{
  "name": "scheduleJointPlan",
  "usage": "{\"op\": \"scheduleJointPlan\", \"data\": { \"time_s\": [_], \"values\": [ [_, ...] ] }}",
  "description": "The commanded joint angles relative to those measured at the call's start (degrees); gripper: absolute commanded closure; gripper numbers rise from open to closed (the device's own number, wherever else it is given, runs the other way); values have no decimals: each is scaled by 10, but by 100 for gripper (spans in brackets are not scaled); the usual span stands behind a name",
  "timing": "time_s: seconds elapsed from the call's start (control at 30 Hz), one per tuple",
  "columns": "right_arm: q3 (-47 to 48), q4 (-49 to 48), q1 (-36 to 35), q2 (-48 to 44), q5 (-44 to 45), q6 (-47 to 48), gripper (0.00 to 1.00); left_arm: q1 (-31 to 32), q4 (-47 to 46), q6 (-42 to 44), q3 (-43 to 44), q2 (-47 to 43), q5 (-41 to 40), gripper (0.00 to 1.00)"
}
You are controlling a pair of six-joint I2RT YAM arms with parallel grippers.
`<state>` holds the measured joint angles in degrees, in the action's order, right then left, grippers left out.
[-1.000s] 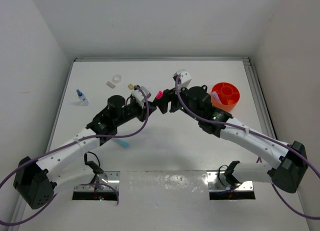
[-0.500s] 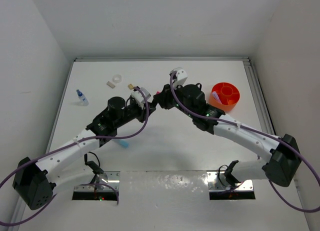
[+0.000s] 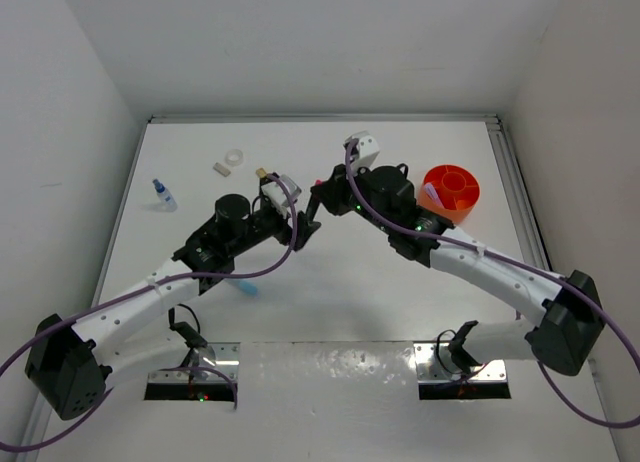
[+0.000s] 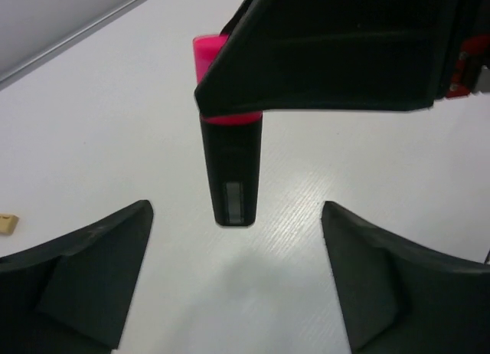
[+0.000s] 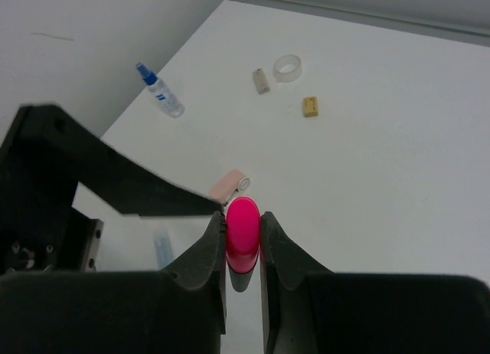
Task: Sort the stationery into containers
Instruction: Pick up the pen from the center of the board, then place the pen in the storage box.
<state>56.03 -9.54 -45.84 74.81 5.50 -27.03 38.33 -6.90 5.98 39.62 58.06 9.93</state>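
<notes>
A light-blue highlighter (image 3: 245,287) lies on the white table (image 3: 330,302) beside the left arm. Farther on, the left gripper (image 4: 235,212) is spread wide and touches nothing. Just beyond it, the right gripper (image 5: 243,233) pinches the black marker with pink cap (image 4: 232,170) by its cap, with the barrel hanging clear of the table. The round orange plastic tub (image 3: 452,212) sits off to the right. A clear tape ring (image 3: 235,158) lies far back on the left.

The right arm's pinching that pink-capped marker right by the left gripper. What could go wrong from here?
1. The right gripper grips the pink-capped marker only at its cap, the black body hanging free, so it may swing or slip in transit.
2. The open left gripper flanks the marker's lower end; a sideways pull-away could knock it.
3. The orange tub has dividers that a long marker might catch on.
</notes>
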Motion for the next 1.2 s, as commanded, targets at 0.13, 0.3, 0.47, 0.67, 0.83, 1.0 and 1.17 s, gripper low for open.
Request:
{"op": "scheduleJointPlan", "data": {
  "time_s": [0.13, 0.3, 0.47, 0.67, 0.83, 1.0, 1.17],
  "values": [
    [-13, 43, 60, -64, 77, 60, 100, 4, -17, 8, -3, -22, 38, 0],
    [-45, 93, 138, -136, 180, 135, 100, -9, 4, 11, -16, -42, 33, 0],
    [-58, 165, 261, -171, 103, 286, 100, -19, 1, -3, -38, -55, 19, 0],
    [-83, 147, 363, -156, -3, 342, 100, -23, 0, -6, -44, -54, 13, 0],
    [-101, 100, 414, -127, -51, 378, 100, -26, 12, -8, -43, -56, -3, 0],
    [-95, 66, 456, -78, -142, 388, 100, -28, 29, -8, -43, -58, -16, 0],
    [-98, 22, 480, -35, -181, 390, 100, -30, 24, -15, -43, -48, -26, 0]
  ]
}}
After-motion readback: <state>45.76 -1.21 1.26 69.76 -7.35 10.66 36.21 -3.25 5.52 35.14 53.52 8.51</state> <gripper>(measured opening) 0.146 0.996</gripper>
